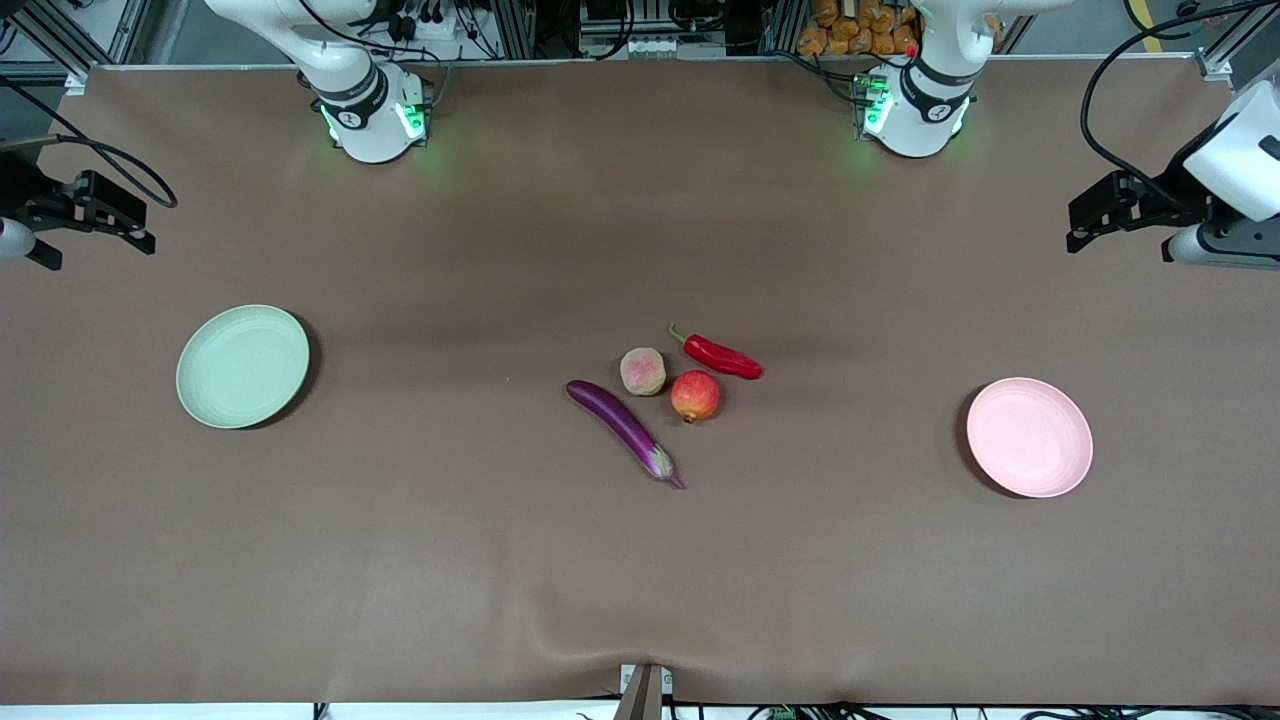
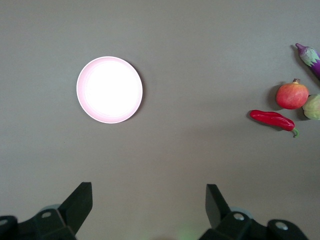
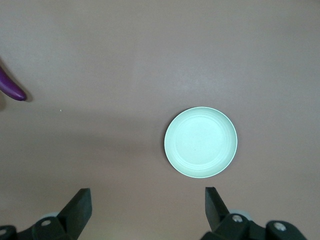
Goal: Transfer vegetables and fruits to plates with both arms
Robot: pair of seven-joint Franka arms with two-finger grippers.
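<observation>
Nothing moved yet: left tool and right tool (both agape) hang at the desk's end edges; next, a reach to mid-desk produce.

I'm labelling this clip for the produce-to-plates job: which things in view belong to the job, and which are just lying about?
Belong to the job:
- eggplant
- chili pepper
- pomegranate
- peach
- green plate
- pink plate
- left hand and right hand, both open, each raised over its own end of the table

Just lying about:
- brown table cover, bearing everything
</observation>
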